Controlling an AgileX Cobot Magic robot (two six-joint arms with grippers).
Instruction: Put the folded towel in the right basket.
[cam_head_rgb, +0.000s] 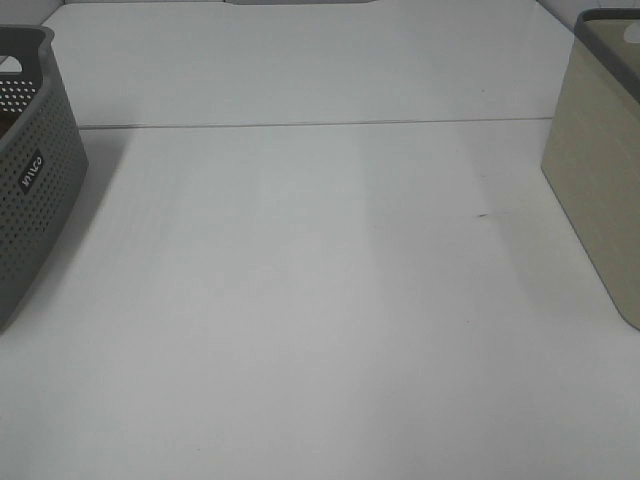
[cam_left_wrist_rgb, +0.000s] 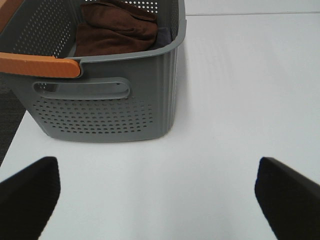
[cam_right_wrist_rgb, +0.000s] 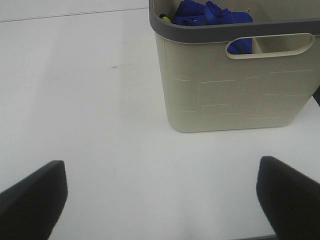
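Observation:
A brown folded towel (cam_left_wrist_rgb: 117, 27) lies inside the grey perforated basket (cam_left_wrist_rgb: 105, 110), which stands at the table's left edge in the exterior high view (cam_head_rgb: 30, 190). The beige basket (cam_right_wrist_rgb: 235, 95) stands at the right edge (cam_head_rgb: 600, 190) and holds a blue cloth (cam_right_wrist_rgb: 210, 12). My left gripper (cam_left_wrist_rgb: 157, 200) is open and empty, a little back from the grey basket. My right gripper (cam_right_wrist_rgb: 160, 200) is open and empty, a little back from the beige basket. Neither gripper shows in the exterior high view.
An orange handle (cam_left_wrist_rgb: 40, 65) lies across the near rim of the grey basket. A seam (cam_head_rgb: 300, 125) runs across the white table at the back. A small dark mark (cam_head_rgb: 484, 214) sits on the table near the beige basket.

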